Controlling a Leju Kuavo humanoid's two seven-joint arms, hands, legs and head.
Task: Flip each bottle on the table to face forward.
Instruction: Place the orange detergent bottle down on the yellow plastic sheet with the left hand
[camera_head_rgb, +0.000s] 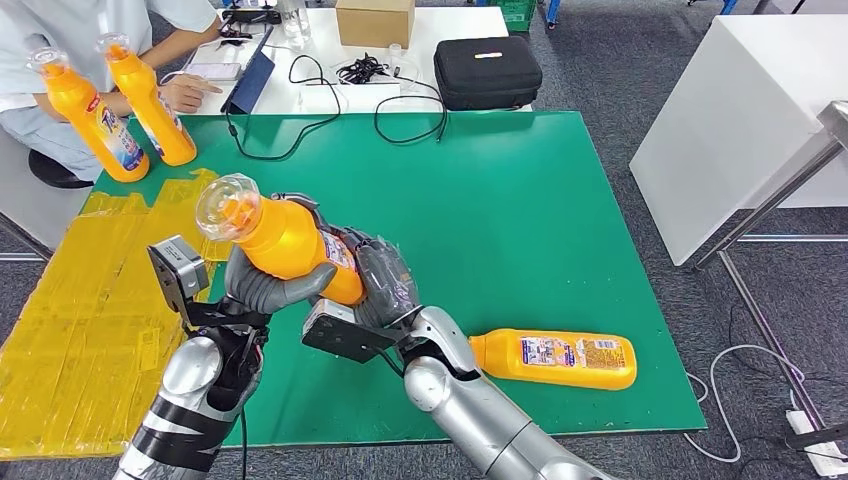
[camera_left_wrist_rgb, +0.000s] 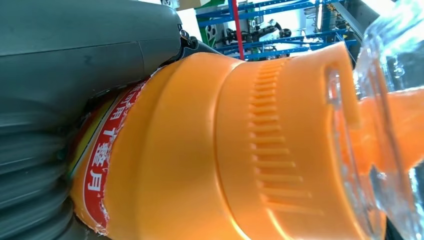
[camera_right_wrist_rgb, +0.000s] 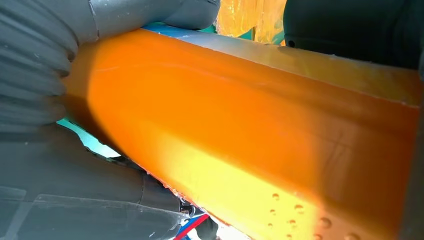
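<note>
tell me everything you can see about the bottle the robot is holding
The held bottle is orange plastic with a clear cap over an orange nozzle, ribbed shoulder and a red-edged printed label. It is tilted above the green mat, cap up toward the robot's left. The left hand grips it from below; the right hand grips its lower end.

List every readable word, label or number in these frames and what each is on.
Held bottle, red label band in the left wrist view: "月" is clear, the other characters are cut off or unclear.
Lying bottle, label: too small.
Two standing bottles, labels: too small.
Black case, tag: unreadable.
</note>
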